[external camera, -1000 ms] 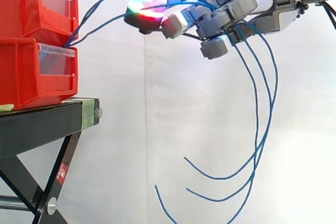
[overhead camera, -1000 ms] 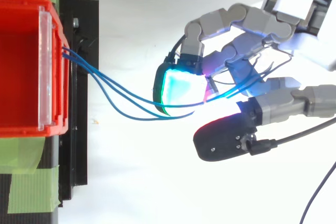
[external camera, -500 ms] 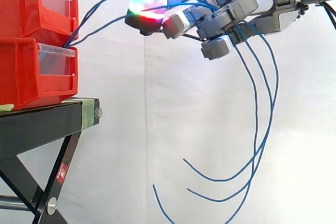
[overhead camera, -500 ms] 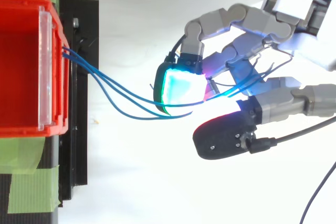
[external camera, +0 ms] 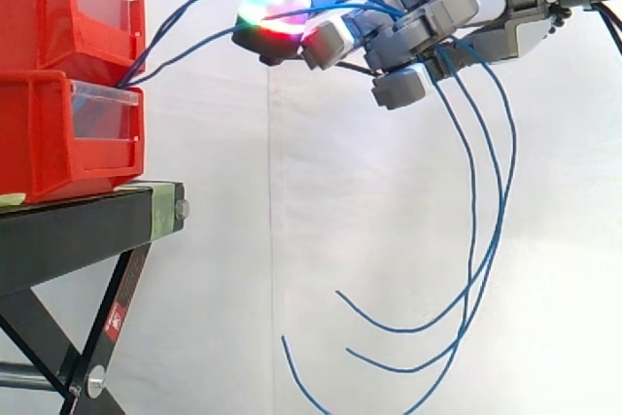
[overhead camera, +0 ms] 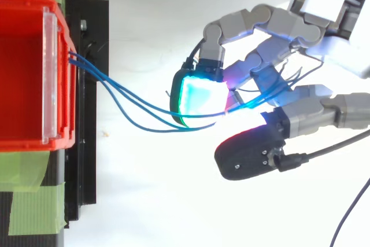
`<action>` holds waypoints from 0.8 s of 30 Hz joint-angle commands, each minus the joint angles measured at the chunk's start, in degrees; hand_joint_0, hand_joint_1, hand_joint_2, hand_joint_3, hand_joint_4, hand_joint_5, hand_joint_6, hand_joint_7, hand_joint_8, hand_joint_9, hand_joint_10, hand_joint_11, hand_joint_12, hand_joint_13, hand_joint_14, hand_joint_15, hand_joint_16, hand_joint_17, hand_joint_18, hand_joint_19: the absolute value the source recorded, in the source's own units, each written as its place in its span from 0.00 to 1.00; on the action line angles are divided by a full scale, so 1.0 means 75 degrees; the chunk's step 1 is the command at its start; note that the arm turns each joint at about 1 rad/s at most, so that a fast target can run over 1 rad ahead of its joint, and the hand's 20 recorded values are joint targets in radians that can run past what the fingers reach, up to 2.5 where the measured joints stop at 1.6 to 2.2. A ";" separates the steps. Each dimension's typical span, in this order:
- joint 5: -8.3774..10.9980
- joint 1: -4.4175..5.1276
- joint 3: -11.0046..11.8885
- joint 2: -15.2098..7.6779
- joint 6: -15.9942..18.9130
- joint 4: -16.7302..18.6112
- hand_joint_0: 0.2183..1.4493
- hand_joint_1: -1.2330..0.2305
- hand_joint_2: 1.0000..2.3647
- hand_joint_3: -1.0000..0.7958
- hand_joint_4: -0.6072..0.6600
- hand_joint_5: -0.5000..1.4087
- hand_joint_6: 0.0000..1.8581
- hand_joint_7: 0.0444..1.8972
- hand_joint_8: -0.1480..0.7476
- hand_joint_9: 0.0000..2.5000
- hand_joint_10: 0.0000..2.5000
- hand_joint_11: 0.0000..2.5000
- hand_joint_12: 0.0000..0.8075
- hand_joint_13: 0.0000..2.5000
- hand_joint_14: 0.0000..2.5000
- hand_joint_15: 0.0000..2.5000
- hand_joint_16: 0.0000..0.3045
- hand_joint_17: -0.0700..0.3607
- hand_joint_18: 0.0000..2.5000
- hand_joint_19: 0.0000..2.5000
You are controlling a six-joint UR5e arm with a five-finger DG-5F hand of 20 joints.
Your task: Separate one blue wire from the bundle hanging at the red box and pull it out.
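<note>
blue wires (overhead camera: 87, 69) leave the red box (external camera: 58, 143) edge, clasped by the curled hand (external camera: 428, 31) in open air.

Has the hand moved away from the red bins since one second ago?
No, not visibly. In the side view the hand stands as far right of the red bins as before, its fingers curled round the blue wires.

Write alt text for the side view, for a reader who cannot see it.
The robot's hand, high at the right, is curled round three blue wires. They arch up to it from the stacked red bins on a black stand at the left, then hang down in loose curves before a white curtain.
</note>
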 commanded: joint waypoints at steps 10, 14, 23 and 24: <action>0.0000 0.0000 0.0012 -0.0004 0.0000 -0.0010 0.26 0.37 0.00 0.29 0.68 0.15 0.40 0.60 0.57 0.37 0.00 0.63 0.46 0.40 0.93 0.39 0.17 0.43 0.41 0.60; 0.0012 0.0000 0.0000 0.0008 0.0000 -0.0022 0.29 0.38 0.00 0.32 0.67 0.15 0.40 0.61 0.56 0.38 0.00 0.63 0.45 0.40 0.92 0.39 0.16 0.41 0.41 0.60; 0.0000 0.0000 0.0000 -0.0004 0.0000 0.0002 0.33 0.39 0.01 0.36 0.68 0.15 0.42 0.58 0.56 0.39 0.00 0.63 0.43 0.41 0.92 0.40 0.15 0.40 0.41 0.60; 0.0000 0.0000 0.0000 -0.0004 0.0000 0.0002 0.33 0.38 0.01 0.36 0.68 0.15 0.42 0.58 0.55 0.39 0.00 0.63 0.42 0.41 0.91 0.40 0.15 0.41 0.41 0.60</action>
